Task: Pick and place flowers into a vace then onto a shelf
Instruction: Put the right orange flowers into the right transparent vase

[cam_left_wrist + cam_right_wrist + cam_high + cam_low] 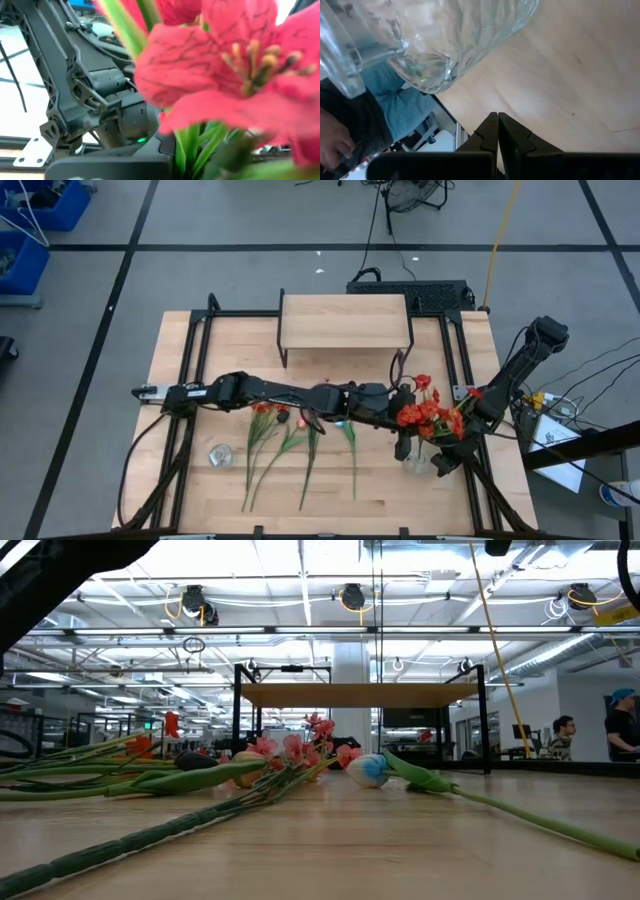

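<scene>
A bunch of red flowers (pixel 430 416) stands over a clear glass vase (pixel 418 458) near the table's right front, stems pointing down into it. My left gripper (pixel 402 400) reaches level across the table into the bunch; a red blossom (pixel 235 75) fills its wrist view and its fingers are hidden. My right gripper (pixel 497 131) is shut, just beside the vase (pixel 435 40), apart from the glass as far as I can see. More flowers (pixel 300 448) lie flat on the table. The shelf (pixel 345 320) stands at the far edge. My left gripper is shut among the green stems (pixel 190 145) below the red blossoms, coming in level from the table's left. The blossoms and the gripper body hide the fingers, so which stem it has cannot be told. The bunch stands upright with its lower ends in the vase.
A small round glass piece (pixel 221 456) lies at the near left. The loose stems (pixel 200 780) sprawl across the table's middle. People (pixel 565 738) stand in the room beyond the table. A hand and blue trousers (pixel 395 110) show past the table's edge.
</scene>
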`<control>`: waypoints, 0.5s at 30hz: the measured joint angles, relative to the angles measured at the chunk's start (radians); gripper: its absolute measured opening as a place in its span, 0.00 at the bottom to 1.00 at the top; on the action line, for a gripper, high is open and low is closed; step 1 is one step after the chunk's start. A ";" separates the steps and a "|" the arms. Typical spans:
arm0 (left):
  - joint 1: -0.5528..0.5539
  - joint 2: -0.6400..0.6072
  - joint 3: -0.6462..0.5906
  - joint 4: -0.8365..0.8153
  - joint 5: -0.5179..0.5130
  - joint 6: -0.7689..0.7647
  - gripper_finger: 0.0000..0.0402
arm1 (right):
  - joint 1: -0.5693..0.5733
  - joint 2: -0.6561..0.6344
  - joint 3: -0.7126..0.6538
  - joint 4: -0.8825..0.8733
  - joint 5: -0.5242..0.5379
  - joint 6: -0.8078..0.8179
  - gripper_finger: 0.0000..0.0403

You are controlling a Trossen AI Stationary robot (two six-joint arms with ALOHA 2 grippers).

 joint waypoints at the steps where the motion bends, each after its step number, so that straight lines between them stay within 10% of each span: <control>1: 0.001 0.000 0.000 0.009 0.000 -0.005 0.06 | 0.000 0.000 0.000 0.000 0.000 0.000 0.01; 15: 0.000 0.000 -0.059 0.049 0.003 0.009 0.04 | 0.000 0.000 0.000 -0.006 0.000 -0.015 0.01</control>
